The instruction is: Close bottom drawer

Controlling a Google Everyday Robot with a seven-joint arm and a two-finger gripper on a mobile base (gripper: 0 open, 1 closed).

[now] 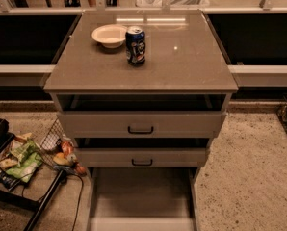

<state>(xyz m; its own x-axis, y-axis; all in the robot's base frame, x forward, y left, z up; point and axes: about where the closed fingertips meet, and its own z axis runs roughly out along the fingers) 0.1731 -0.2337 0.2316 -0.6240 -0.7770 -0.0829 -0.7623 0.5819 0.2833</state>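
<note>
The bottom drawer (pixel 142 196) is pulled far out toward me, and its pale bare interior shows. Its front panel lies along the lower edge of the view (pixel 141 224); its handle is out of sight. Above it, the middle drawer (pixel 142 158) and the top drawer (pixel 141 124) each stand slightly out, with black handles showing. The gripper is not in view.
A white bowl (pixel 110 34) and a dark drink can (pixel 135 45) stand on the cabinet top (pixel 182 66). At the left, a wire basket (pixel 54 141) and snack bags (pixel 18 160) lie on the floor by a low black stand with a cable. Speckled floor (pixel 249 177) lies to the right.
</note>
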